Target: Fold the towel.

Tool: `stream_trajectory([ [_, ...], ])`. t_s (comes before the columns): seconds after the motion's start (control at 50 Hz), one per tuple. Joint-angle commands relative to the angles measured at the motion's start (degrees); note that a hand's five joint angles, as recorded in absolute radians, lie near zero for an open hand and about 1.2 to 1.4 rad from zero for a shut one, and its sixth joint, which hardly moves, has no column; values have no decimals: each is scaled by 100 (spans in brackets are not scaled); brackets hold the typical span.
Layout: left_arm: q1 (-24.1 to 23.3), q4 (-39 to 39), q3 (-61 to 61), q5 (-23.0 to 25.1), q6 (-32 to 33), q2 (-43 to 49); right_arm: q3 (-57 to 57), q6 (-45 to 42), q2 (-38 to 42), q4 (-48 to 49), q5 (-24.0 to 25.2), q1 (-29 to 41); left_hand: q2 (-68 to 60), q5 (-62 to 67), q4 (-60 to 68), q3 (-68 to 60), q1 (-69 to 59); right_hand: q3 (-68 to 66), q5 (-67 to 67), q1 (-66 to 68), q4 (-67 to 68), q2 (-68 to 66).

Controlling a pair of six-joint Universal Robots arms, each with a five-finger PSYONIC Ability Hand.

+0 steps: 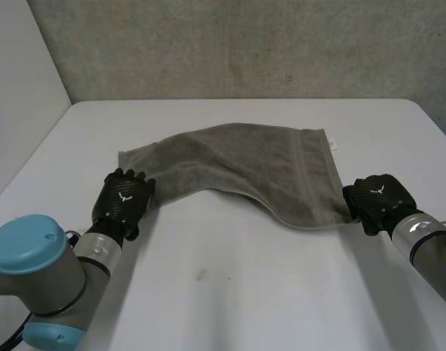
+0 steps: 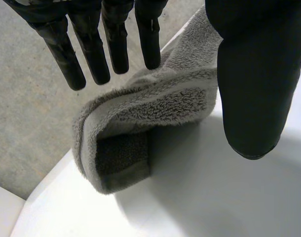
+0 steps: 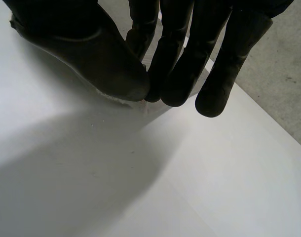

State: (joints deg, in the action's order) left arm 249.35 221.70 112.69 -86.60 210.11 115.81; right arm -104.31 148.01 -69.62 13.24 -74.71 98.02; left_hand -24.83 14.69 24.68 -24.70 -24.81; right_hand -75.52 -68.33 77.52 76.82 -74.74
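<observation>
Towel [image 1: 237, 164] lies mid table [image 1: 230, 292], long axis L-R, strung between both hands. Right hand [image 1: 380, 197] pinches the near-right corner, thumb vs fingers. Left hand [image 1: 123, 199] at the near-left corner: fingers straight, spread, thumb apart, no clamp; prob. must close first. Grey terry, rumpled, left corner curled under.

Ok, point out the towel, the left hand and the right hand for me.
towel [image 1: 245, 164], head view, on its raised middle.
left hand [image 1: 123, 201], head view, on the back of the hand.
right hand [image 1: 379, 196], head view, on the back of the hand.
</observation>
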Motion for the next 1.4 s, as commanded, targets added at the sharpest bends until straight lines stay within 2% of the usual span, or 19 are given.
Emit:
stream_trajectory([
  [0.02, 0, 84, -168, 29, -14, 223, -28, 0, 1, 3, 0, -2, -709, 723, 723, -721, -710, -448, -167, 248, 318, -526],
  [0.2, -18, 84, -361, 21, -23, 460, -37, 0, 1, 12, 0, -2, -1096, 1110, 1110, -1108, -1097, -448, -167, 248, 318, -526],
  [0.34, -35, 84, -519, 21, -14, 618, -28, 0, 1, 12, 0, -11, -2120, 2134, 2134, -2132, -2122, -448, -167, 248, 318, -526],
  [0.5, -26, 198, -660, 3, 12, 750, -28, 0, -8, 21, -9, -11, -2526, 2540, 2540, -2538, -2527, -448, -167, 248, 318, -526],
  [0.68, 9, 532, -871, 3, 408, 1023, -28, 0, -8, 12, -9, -11, -4292, 4306, 4306, -4304, -4293, -448, -167, 248, 318, -526],
  [0.7, 44, 585, -880, 3, 512, 1049, -28, 0, -8, 21, -9, -11, -5258, 5272, 5272, -5270, -5259, -448, -167, 248, 318, -526],
  [0.72, 79, 663, -889, 3, 592, 1049, -28, 0, -8, 21, -9, -11, -5515, 5529, 5529, -5527, -5516, -448, -167, 248, 318, -526],
  [0.84, 264, 875, -906, 3, 671, 997, -11, 0, -52, 12, -35, -11, -5517, 5531, 5532, -5530, -5519, -448, -167, 248, 318, -526],
  [1.0, 703, 717, -757, 12, 557, 320, 7, 0, -131, 12, -61, -11, -5517, 5531, 5532, -5530, -5519, -448, -167, 248, 318, -526],
  [1.1, 765, 330, -651, 38, 197, -67, 50, 9, -157, -14, -88, -3, -5517, 5531, 5532, -5530, -5519, -448, -167, 248, 318, -526],
  [1.24, 879, -845, -616, 64, -646, -646, 235, 9, -544, -190, -114, 6, -5517, 5531, 5532, -5530, -5519, -448, -167, 248, 318, -526],
  [1.28, 914, -1117, -642, 91, -751, -778, 323, 9, -755, -357, -114, -2, -5517, 5531, 5532, -5530, -5519, -448, -167, 248, 318, -526],
  [1.32, 993, -1680, -678, 196, -927, -1172, 559, 44, -1201, -864, -114, -11, -5517, 5531, 5532, -5530, -5519, -448, -167, 248, 318, -526],
  [1.34, 993, -1682, -678, 196, -928, -1174, 717, 113, -1404, -1136, -114, -29, -5517, 5531, 5532, -5530, -5519, -448, -167, 248, 318, -526],
  [1.4, 1046, -2155, -695, 389, -1077, -1585, 886, 220, -1555, -1412, -114, -38, -5517, 5531, 5532, -5530, -5519, -448, -167, 248, 318, -526],
])
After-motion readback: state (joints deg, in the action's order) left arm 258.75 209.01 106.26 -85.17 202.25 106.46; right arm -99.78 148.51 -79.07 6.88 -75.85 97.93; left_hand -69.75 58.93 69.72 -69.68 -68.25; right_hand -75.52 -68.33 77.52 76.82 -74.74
